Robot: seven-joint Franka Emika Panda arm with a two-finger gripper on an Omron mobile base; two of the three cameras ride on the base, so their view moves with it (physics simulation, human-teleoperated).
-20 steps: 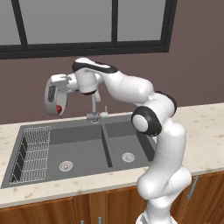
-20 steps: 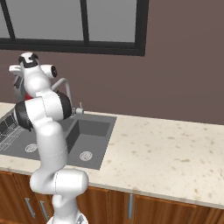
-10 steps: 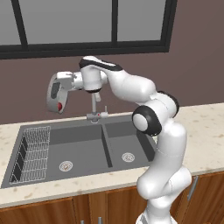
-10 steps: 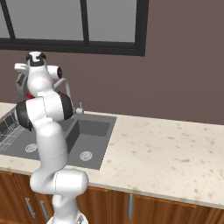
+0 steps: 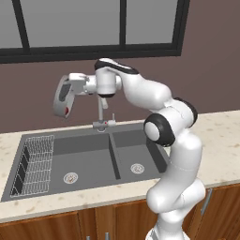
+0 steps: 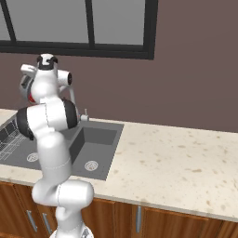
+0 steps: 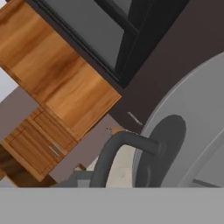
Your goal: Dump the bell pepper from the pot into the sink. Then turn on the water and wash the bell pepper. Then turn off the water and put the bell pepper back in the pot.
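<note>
Pot tipped on its side high above the left basin, ready to dump.

Held by the fingers clenched on the pot handle, mouth turned down toward 7 o'clock so the bell pepper, red at the lower lip, can fall into the sink beside the faucet.

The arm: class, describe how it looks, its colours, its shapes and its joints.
The arm is glossy white, built of rounded, tube-like segments. Its joints are dark, almost black bands and caps. It rises from a bulbous white base. No cables or markings show.
</note>
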